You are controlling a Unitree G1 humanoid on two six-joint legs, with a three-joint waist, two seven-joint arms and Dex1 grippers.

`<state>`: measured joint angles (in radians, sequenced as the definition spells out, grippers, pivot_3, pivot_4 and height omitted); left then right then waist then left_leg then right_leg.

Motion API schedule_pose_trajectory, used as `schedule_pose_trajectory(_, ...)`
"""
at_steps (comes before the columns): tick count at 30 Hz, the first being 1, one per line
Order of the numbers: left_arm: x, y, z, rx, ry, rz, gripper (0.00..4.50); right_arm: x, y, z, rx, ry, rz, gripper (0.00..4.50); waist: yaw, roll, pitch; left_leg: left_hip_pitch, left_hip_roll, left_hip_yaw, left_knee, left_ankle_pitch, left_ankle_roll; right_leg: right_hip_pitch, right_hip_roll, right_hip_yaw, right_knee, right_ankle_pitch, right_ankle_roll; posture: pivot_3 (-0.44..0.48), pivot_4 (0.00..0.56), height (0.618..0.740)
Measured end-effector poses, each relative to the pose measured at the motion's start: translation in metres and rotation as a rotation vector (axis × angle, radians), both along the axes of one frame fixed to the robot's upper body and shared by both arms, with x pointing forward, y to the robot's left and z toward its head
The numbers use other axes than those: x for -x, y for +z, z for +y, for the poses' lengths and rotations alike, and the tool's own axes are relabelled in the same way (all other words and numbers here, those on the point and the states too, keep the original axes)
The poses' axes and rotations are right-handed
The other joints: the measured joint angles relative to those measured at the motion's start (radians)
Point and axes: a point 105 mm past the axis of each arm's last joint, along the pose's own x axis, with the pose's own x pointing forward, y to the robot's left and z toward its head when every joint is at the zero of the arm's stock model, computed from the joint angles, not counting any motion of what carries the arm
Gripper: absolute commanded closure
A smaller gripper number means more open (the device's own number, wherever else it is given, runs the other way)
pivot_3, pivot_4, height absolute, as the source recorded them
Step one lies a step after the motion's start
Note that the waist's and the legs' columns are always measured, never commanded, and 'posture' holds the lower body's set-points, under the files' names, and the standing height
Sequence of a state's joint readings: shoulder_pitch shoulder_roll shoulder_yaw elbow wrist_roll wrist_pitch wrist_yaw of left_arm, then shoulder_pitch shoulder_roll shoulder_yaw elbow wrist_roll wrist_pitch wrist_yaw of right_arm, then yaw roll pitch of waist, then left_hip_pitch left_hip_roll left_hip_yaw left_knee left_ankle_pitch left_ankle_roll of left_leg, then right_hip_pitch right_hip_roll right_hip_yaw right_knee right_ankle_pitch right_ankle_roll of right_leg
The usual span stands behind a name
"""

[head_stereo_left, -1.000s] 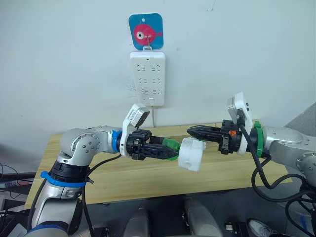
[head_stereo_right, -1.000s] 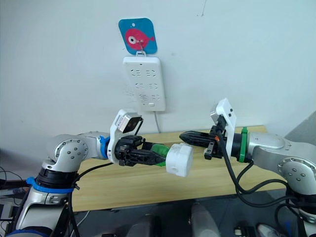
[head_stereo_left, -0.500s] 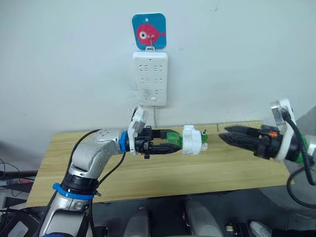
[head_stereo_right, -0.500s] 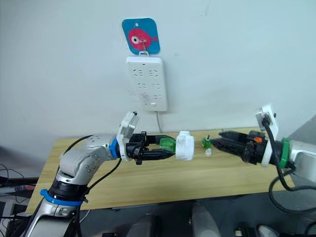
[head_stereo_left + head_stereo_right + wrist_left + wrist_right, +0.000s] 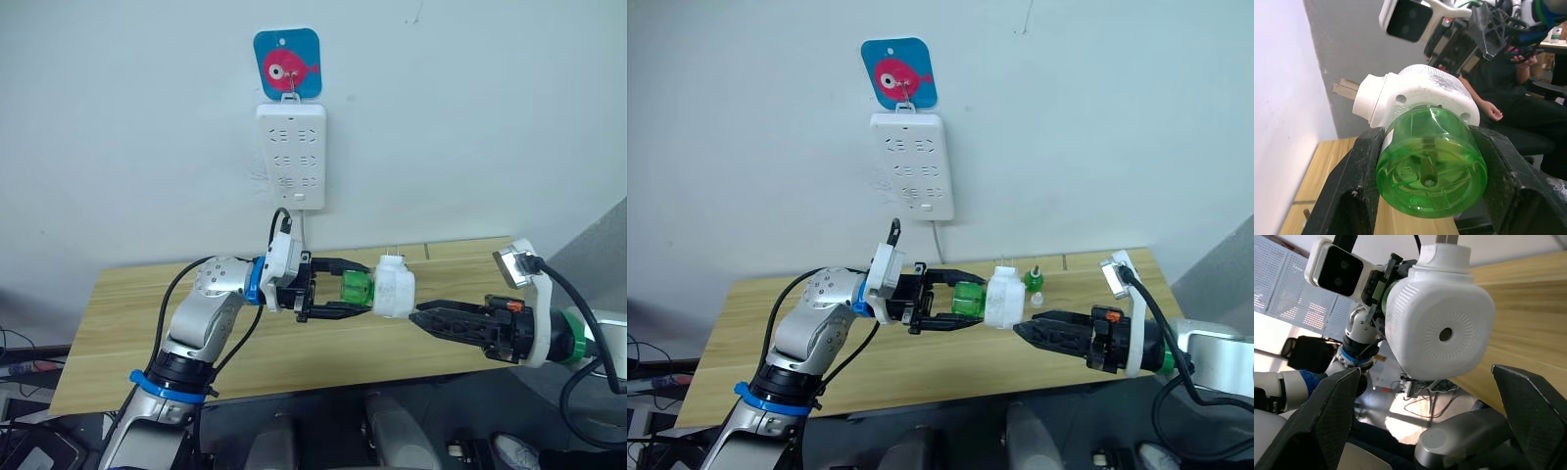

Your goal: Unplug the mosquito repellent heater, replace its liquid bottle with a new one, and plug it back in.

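Near the middle of the head views, the left claw (image 5: 338, 291) was clamped on the green liquid bottle (image 5: 355, 290), one black finger above it and one below. The bottle was seated in the mosquito repellent heater (image 5: 393, 290), so the white unit was held in the air above the wooden surface (image 5: 127, 323), just right of the bottle, with its two metal prongs (image 5: 393, 254) pointing upward. In the left wrist view the translucent green bottle base (image 5: 1431, 176) faced the camera between the two black fingers (image 5: 1352, 196), and the white heater body (image 5: 1418, 90) sat behind it with the prongs sticking out to the side.

The right claw (image 5: 423, 318) reached in from the lower right of the frame, its tip just below and right of the heater and not touching it. In the right wrist view its two fingers (image 5: 1330, 406) stood wide apart on either side of the heater's round vent disc (image 5: 1445, 335), holding nothing.

On the wall in the upper centre of the frame hung a white power strip (image 5: 291, 155) under a blue tag with a pink fish (image 5: 288, 63), its cord running down behind the left arm. At the back of the surface, right of the heater in the right eye view, stood a small green bottle (image 5: 1036, 281) with its cap off. A seated person (image 5: 1508, 110) in dark clothes appeared at the right edge of the left wrist view.
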<state>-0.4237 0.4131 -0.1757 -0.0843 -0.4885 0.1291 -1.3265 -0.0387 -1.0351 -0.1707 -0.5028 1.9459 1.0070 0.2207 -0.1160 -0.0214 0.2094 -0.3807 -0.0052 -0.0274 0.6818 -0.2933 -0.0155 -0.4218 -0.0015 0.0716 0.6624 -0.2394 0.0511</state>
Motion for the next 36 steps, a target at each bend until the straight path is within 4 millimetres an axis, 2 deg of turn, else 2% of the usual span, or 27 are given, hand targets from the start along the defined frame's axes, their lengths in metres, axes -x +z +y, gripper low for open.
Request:
schedule_pose_trajectory(3,0.003,-0.001,0.000,-0.012,-0.013,0.012,2.15,-0.004,0.006,0.003,-0.046,0.008,-0.021,0.00,0.000,0.000,0.000,0.000,0.000,0.000,0.000,0.000,0.000,0.000,0.000,0.000,0.000,0.000,0.000,-0.207,0.165,0.733)
schedule_pose_trajectory(17,0.002,0.003,0.002,0.001,0.008,0.036,2.16,-0.014,0.002,0.009,-0.074,0.004,0.011,0.00,0.002,0.000,0.000,0.000,0.000,-0.001,0.000,0.000,0.000,0.000,0.000,-0.001,0.000,0.000,0.000,-0.197,0.163,0.733)
schedule_pose_trajectory(29,0.007,0.003,-0.002,0.001,-0.013,0.024,2.16,-0.004,-0.002,-0.018,-0.017,0.011,0.070,0.00,0.003,0.000,0.000,0.000,0.000,0.000,0.000,0.000,0.000,0.000,0.000,0.000,0.000,0.000,0.000,-0.188,0.154,0.733)
schedule_pose_trajectory(36,0.010,0.007,-0.004,0.019,-0.013,0.048,2.16,-0.002,-0.009,-0.016,-0.059,0.000,0.100,0.00,0.003,-0.001,-0.001,0.000,0.000,0.000,0.000,0.000,0.000,0.000,0.000,0.000,0.000,0.000,0.000,-0.187,0.152,0.733)
